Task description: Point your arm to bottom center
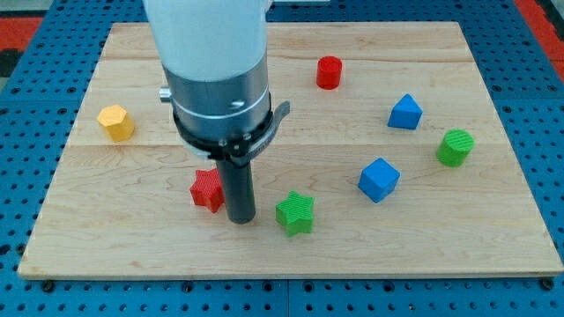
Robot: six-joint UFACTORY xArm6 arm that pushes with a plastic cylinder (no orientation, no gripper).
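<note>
My tip (241, 219) rests on the wooden board (132, 246) near the bottom centre, a little left of the middle. It stands between a red star block (206, 189), which touches or nearly touches the rod on its left, and a green star block (295, 213) a short way to its right. The arm's white and grey body hides the board's upper middle.
A yellow hexagonal block (115, 121) lies at the left. A red cylinder (329, 72) lies at the top centre-right. Two blue blocks (404, 113) (379, 179) and a green cylinder (455, 147) lie at the right. A blue pegboard (546, 106) surrounds the board.
</note>
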